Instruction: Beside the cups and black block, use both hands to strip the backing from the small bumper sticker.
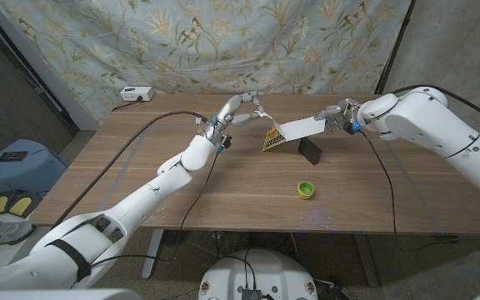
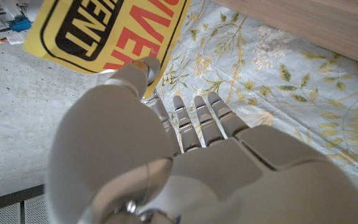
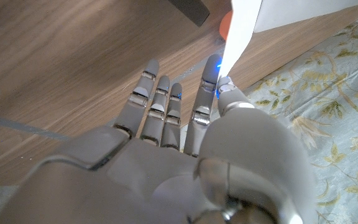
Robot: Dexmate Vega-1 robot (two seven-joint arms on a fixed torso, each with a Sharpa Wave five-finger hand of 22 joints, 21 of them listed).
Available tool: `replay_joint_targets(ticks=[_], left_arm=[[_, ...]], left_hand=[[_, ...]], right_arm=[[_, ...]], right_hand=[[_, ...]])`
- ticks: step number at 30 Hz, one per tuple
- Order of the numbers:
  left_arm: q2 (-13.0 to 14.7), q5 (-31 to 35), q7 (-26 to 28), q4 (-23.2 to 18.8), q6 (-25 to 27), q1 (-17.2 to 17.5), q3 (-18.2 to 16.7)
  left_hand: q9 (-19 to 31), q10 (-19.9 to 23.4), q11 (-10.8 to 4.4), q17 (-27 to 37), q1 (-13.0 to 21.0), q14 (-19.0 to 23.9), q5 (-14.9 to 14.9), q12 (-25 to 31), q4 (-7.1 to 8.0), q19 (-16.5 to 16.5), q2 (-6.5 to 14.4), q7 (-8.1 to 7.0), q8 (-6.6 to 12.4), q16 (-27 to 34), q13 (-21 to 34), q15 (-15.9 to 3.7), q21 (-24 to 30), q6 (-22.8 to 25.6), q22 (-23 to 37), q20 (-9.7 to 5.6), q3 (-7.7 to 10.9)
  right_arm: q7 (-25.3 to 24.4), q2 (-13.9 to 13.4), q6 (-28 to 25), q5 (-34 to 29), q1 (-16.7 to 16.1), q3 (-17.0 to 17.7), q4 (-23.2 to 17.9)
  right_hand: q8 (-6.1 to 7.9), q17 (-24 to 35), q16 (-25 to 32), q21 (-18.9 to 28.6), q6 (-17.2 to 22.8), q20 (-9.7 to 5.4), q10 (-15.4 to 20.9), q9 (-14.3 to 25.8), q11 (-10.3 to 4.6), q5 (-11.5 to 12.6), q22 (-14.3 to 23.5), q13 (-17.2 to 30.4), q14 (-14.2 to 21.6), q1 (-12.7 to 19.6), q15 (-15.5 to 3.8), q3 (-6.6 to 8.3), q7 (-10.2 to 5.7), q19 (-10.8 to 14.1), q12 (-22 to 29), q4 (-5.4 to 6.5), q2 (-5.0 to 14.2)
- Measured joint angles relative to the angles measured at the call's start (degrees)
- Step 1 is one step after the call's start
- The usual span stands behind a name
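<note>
A: The small yellow bumper sticker [image 1: 274,138] hangs above the bench's middle; our left robot hand [image 1: 242,109] pinches it, our right robot hand [image 1: 337,117] pinches its white backing [image 1: 302,128].

B: We'd best pull apart slowly, keeping both pinches firm.

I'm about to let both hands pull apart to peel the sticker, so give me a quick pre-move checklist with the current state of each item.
1. Right hand pinches the white backing between thumb and a finger: ok, plain in the right wrist view.
2. Left hand has the yellow sticker: cannot tell; its thumb is at the sticker's edge in the left wrist view, but a pinch is not plain.
3. Sticker lifted off the table: ok.
4. Black block out of the way: not ok, it stands right under the sheet.
5. Green cup out of the way: ok, nearer the robot, apart.
</note>
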Motion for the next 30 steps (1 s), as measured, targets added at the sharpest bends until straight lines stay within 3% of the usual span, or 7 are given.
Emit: replay_joint_targets(ticks=[30], left_arm=[[3.1,-0.1,0.8,-5.2,3.1,2.8,-1.9]], left_hand=[[-0.4,0.0,0.00,0.0,-0.3,-0.5,0.0,0.0,-0.07,-0.4,-0.3,-0.11,0.39,0.0,0.0,-0.11,-0.2,-0.1,0.0,-0.18,0.39]], right_arm=[[-0.2,-0.2,-1.6,0.5,1.0,0.5,1.0]], right_hand=[[0.00,0.3,0.3,0.0,-0.2,-0.20,0.2,0.0,-0.19,0.0,0.0,0.0,0.0,0.2,0.01,-0.24,-0.21,-0.2,-0.2,0.24,0.23]])
